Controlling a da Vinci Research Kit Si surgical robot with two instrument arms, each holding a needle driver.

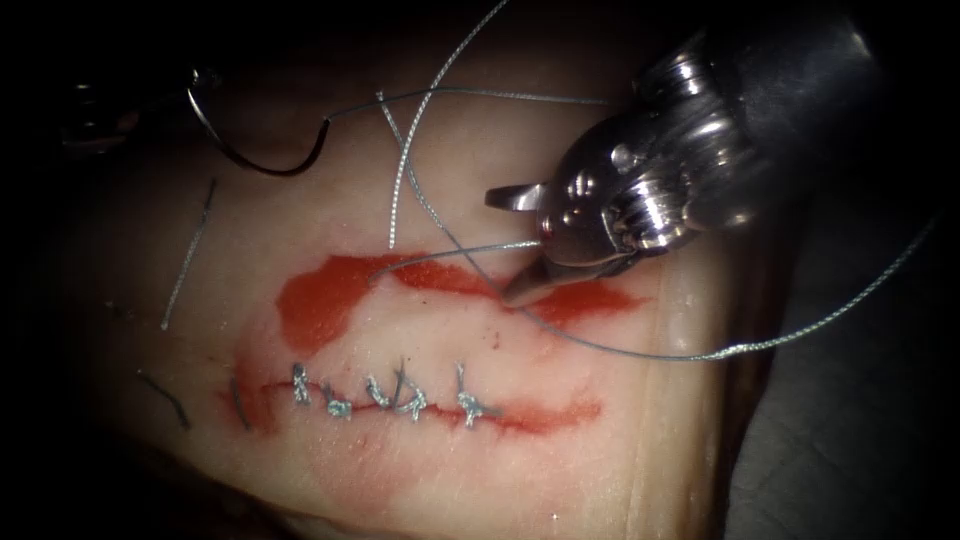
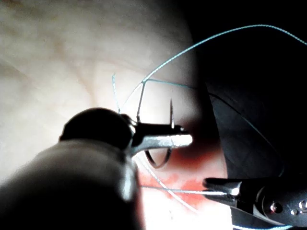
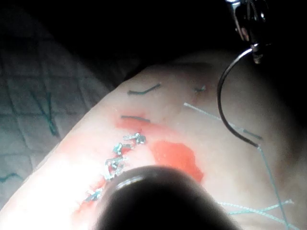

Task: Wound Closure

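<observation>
**Left tool holds the needle clear of the tissue; right tool's jaws parted around the thread**

The right arm's bright steel needle driver [image 1: 525, 245] comes in from the upper right of the endoscope view. Its two jaws stand parted, one pointing left and the other angled down toward the tissue, with a strand of the thin grey braided thread [image 1: 470, 249] running into the gap between them. Whether the jaws actually pinch that strand cannot be told. In the left wrist view the same tool [image 2: 225, 188] shows dark, with a pale strand reaching its tip.

The left arm's dark needle driver [image 1: 195, 80] sits in shadow at the upper left of the endoscope view. Its jaws are clenched on the curved steel needle [image 1: 262, 160] near one end of the curve; the left wrist view shows the jaws [image 2: 180, 134] closed across the wire. The needle hangs free above the tissue, not in it, and thread leaves its far end.

From there the thread crosses over itself above the pale pork-belly tissue [image 1: 600, 470], and one long loop sweeps out past the tissue's right edge.

Just beneath the right tool's lower jaw lies a patch of red fluid [image 1: 320, 300]. Below it runs the cut [image 1: 540, 415], closed along its left and middle part by a row of grey knotted stitches [image 1: 395, 395]. Short cut ends of thread [image 1: 188, 255] lie on the tissue to the left of the cut.
</observation>
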